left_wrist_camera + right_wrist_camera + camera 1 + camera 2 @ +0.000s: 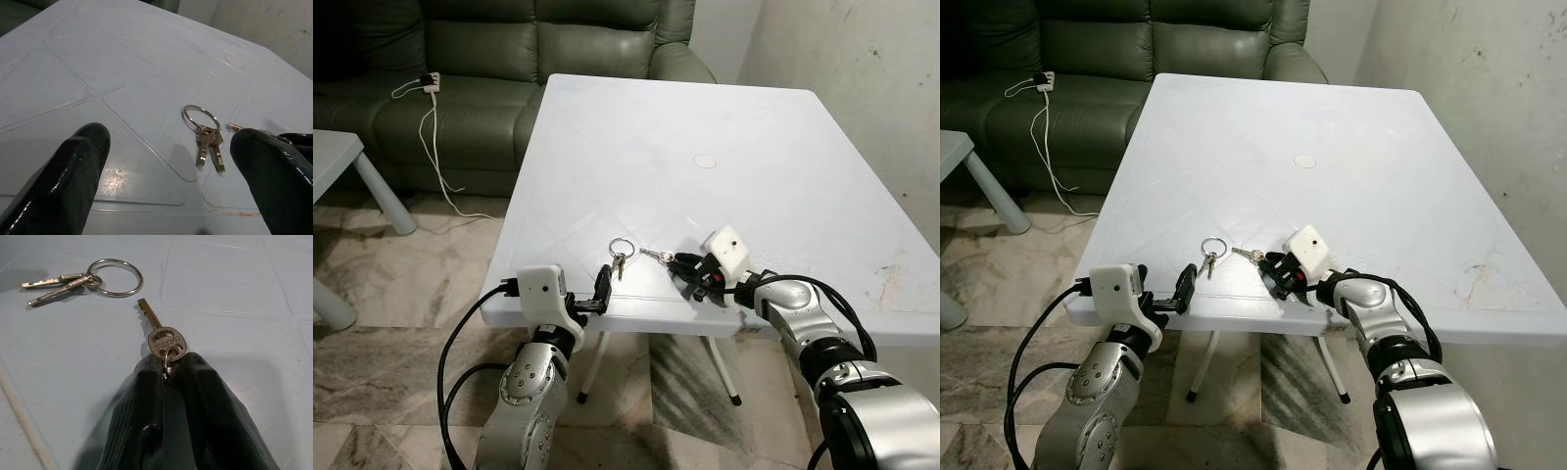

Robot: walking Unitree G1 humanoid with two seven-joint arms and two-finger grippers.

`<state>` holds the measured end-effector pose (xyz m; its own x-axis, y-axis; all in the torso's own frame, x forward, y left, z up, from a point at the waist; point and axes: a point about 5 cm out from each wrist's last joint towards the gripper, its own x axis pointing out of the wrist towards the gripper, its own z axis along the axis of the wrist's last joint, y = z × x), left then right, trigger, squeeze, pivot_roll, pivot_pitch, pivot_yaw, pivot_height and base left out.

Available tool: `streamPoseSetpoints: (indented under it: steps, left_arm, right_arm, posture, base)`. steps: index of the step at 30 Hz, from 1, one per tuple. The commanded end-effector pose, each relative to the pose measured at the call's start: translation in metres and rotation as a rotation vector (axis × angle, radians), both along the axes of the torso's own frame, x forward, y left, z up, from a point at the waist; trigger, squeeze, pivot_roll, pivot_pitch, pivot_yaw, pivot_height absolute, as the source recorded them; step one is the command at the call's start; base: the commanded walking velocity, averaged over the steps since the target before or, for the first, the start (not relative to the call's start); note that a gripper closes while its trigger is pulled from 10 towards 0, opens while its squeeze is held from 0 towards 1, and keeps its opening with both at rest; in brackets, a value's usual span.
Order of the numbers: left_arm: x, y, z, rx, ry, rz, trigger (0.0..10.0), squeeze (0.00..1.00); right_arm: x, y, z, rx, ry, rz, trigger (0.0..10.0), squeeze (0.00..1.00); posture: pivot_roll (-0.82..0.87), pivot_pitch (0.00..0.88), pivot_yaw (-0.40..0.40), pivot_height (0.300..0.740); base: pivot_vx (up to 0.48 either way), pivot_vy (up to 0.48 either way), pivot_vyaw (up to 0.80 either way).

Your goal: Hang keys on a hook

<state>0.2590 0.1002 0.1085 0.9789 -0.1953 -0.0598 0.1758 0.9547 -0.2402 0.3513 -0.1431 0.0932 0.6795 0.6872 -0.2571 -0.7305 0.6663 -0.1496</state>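
Note:
A steel ring with two keys lies flat near the front edge of the white table. Just right of it a single key rests on the tabletop, tip toward the ring. My right gripper is shut on the small ring at this key's head, and it lies low over the table. At the table's front edge my left gripper stands open, a short way in front of the ringed keys, which sit between and beyond its fingers.
A green sofa stands behind the table with a white charger cable hanging off its seat. A small white side table is at the left. A bare wall runs along the right. The floor is marble.

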Motion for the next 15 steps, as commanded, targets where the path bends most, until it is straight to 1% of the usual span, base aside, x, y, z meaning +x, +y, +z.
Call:
streamPoseSetpoints:
  steps: [1, 2, 3, 9, 10, 11, 12, 13, 14, 15]
  left_arm:
    - [-0.0002, -0.0158, 0.009, -0.06, -0.019, -0.017, 10.0, 0.0]
    - [-0.0002, -0.0161, 0.0092, -0.061, -0.02, -0.018, 10.0, 0.0]
    - [-0.0001, -0.0163, 0.0093, -0.062, -0.02, -0.018, 10.0, 0.0]
    - [0.0005, -0.0172, 0.0096, -0.062, -0.022, -0.022, 10.0, 0.0]
    - [0.0002, -0.0174, 0.0096, -0.063, -0.021, -0.023, 10.0, 0.0]
    - [0.0002, -0.0174, 0.0096, -0.063, -0.021, -0.023, 10.0, 0.0]
    - [0.0001, -0.0177, 0.0096, -0.064, -0.021, -0.024, 10.0, 0.0]
    - [0.0001, -0.018, 0.0096, -0.063, -0.021, -0.025, 10.0, 0.0]
    - [0.0, -0.018, 0.0096, -0.063, -0.021, -0.025, 10.0, 0.0]
    - [0.0, -0.0181, 0.0097, -0.064, -0.021, -0.025, 10.0, 0.0]
  right_arm:
    - [0.0029, -0.0074, 0.0044, 0.001, -0.013, -0.027, 10.0, 0.42]
    - [0.0028, -0.0075, 0.0048, 0.003, -0.014, -0.023, 10.0, 0.42]
    - [0.0028, -0.0075, 0.005, 0.002, -0.016, -0.022, 10.0, 0.0]
    - [0.0025, -0.0078, 0.0064, 0.008, -0.028, -0.009, 10.0, 0.0]
    - [0.0021, -0.0082, 0.0061, 0.011, -0.026, -0.007, 9.2, 0.0]
    - [0.0021, -0.0082, 0.0061, 0.011, -0.026, -0.007, 9.2, 0.0]
    - [0.0017, -0.0084, 0.0057, 0.01, -0.025, -0.003, 8.4, 0.0]
    - [0.0016, -0.009, 0.005, -0.003, -0.026, -0.006, 9.6, 0.0]
    - [0.0015, -0.0093, 0.0048, -0.005, -0.025, -0.008, 10.0, 0.0]
    - [0.0015, -0.0095, 0.0047, -0.004, -0.024, -0.008, 10.0, 0.0]
  posture:
    - [0.09, 0.082, -0.114, 0.74]
    - [0.09, 0.082, -0.114, 0.74]
    - [0.09, 0.08, -0.113, 0.74]
    - [0.09, 0.076, -0.112, 0.74]
    - [0.09, 0.074, -0.112, 0.74]
    - [0.09, 0.074, -0.112, 0.74]
    - [0.09, 0.075, -0.111, 0.74]
    - [0.09, 0.075, -0.111, 0.74]
    - [0.09, 0.074, -0.112, 0.74]
    - [0.09, 0.074, -0.112, 0.74]
  base:
    - [0.0, 0.0, 0.0]
    - [0.0, 0.0, 0.0]
    - [0.0, 0.0, 0.0]
    - [0.0, 0.0, 0.0]
    - [0.0, 0.0, 0.0]
    - [0.0, 0.0, 0.0]
    - [0.0, 0.0, 0.0]
    - [0.0, 0.0, 0.0]
    - [0.0, 0.0, 0.0]
    - [0.0, 0.0, 0.0]
